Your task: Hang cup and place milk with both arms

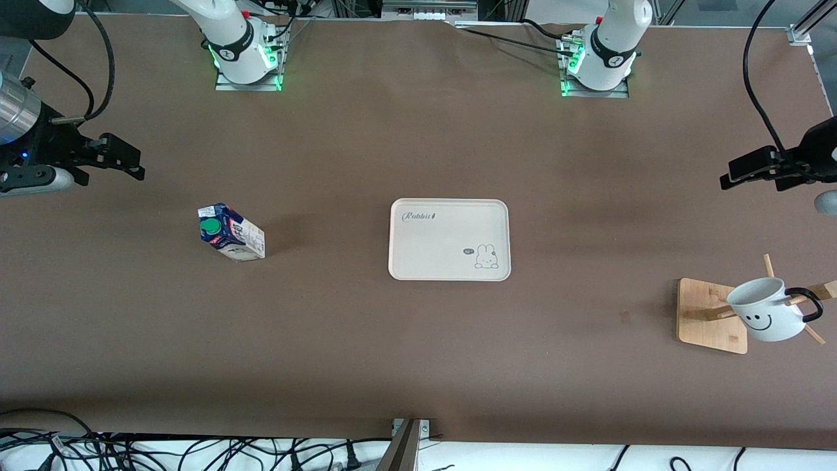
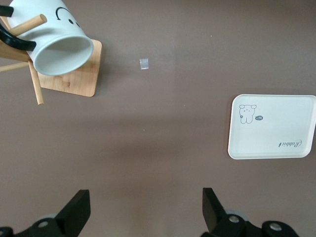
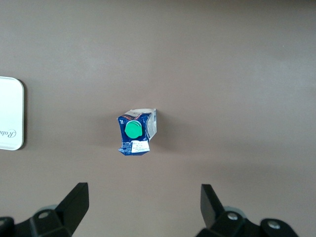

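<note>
White smiley mug hung by its black handle on a wooden peg rack at the left arm's end of the brown bench, blue milk carton upright toward the right arm's end, cream rabbit tray between them, left claw fingers apart over bare bench, right claw fingers apart above the carton.

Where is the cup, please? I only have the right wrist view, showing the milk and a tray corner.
Observer: The cup hangs by its handle on a wooden rack at the left arm's end of the table.
Operator: Thank you. Is the left gripper holding it?
Observer: No, the left gripper is open, apart from it, over the table.
Operator: My right gripper is open by the milk. Where is the rack from the tray?
Observer: Nearer to the front camera than the tray.
</note>
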Tool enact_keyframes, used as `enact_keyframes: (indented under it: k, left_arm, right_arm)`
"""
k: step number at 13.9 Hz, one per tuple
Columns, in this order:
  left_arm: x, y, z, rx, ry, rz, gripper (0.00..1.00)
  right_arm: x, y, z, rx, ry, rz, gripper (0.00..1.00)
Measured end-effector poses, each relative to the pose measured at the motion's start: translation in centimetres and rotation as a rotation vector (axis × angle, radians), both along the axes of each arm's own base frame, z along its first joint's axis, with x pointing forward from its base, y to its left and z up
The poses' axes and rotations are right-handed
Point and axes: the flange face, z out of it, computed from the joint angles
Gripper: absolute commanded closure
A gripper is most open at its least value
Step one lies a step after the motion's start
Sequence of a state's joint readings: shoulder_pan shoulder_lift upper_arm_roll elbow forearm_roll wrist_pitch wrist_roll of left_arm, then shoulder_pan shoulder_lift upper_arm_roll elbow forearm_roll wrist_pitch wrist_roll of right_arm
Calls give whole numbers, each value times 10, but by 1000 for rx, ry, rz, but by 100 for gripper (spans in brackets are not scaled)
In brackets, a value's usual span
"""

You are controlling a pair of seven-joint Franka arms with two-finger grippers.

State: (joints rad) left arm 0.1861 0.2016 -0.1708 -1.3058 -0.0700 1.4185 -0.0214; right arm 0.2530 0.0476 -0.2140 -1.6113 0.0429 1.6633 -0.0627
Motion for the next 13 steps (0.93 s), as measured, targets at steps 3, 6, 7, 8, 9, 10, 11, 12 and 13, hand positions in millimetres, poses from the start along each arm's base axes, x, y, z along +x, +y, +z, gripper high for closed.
enact_keyframes:
  k: [3, 6, 7, 8, 9, 10, 11, 12, 13]
  left_arm:
    - [-1, 0, -1, 0, 9, -1, 0]
    - [-2, -3, -1, -1, 15, -8, 0]
    - [-2, -8, -1, 0, 15, -19, 0]
    - [-2, -15, -1, 17, 15, -34, 0]
    - [-2, -21, -1, 39, 15, -46, 0]
    - [-2, -25, -2, 51, 15, -53, 0]
    - [-2, -25, -2, 55, 15, -54, 0]
    - [-2, -24, -1, 55, 13, -52, 0]
    - [-3, -24, 1, 56, 9, -54, 0]
  right_arm:
    - [0, 0, 0, 0, 0, 0, 0]
    - [0, 0, 0, 0, 1, 0, 0]
    - [0, 0, 0, 0, 1, 0, 0]
    - [0, 0, 0, 0, 1, 0, 0]
    - [0, 0, 0, 0, 2, 0, 0]
    - [0, 0, 0, 0, 2, 0, 0]
    - [0, 0, 0, 0, 2, 0, 0]
    - [0, 0, 0, 0, 2, 0, 0]
    - [0, 0, 0, 0, 2, 0, 0]
